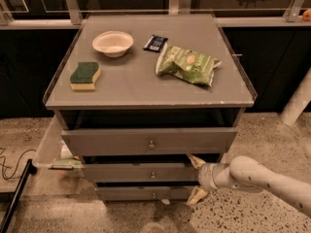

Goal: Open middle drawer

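The grey cabinet has three drawer fronts, each standing a little out. The middle drawer (pixel 141 173) is the mid-sized front with a small round knob (pixel 152 175) at its centre. It sits between the taller top drawer (pixel 112 141) and the slim bottom drawer (pixel 131 193). My gripper (pixel 196 178) comes in from the lower right on a white arm. It is open, with one yellowish fingertip (pixel 195 161) above the right end of the middle drawer front and the other (pixel 196 196) below it. It holds nothing.
On the cabinet top (pixel 136 86) lie a white bowl (pixel 112 43), a green-yellow sponge (pixel 85 75), a green snack bag (pixel 187 65) and a dark packet (pixel 155 42). A clear side shelf (pixel 48 149) juts out at left. A black bar (pixel 14 198) and a cable (pixel 12 161) lie on the floor.
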Tool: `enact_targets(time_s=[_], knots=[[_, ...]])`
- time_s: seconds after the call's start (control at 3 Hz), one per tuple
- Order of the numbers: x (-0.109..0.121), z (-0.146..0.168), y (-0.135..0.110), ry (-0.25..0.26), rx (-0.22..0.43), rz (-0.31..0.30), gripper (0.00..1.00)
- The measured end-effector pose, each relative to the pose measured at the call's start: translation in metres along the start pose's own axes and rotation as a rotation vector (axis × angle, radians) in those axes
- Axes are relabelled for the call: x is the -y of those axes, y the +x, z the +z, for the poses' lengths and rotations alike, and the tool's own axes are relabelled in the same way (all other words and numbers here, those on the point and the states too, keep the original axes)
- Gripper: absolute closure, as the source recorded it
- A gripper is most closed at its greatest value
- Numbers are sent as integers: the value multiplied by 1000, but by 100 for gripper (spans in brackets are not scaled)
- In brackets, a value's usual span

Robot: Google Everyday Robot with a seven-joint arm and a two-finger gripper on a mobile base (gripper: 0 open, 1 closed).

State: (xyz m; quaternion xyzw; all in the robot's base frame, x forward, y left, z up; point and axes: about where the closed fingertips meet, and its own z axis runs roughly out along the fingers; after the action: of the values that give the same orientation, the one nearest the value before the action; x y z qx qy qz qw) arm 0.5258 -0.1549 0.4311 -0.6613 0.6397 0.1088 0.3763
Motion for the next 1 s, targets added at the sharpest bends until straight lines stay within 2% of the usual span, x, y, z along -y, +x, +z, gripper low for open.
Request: enact_targets(time_s=[0.33, 0.67, 1.0], knots=[[0, 0, 0, 0, 0, 0, 0], [-7, 15, 8, -25, -21, -2, 0], [-4, 45, 17, -49, -34, -13, 0]])
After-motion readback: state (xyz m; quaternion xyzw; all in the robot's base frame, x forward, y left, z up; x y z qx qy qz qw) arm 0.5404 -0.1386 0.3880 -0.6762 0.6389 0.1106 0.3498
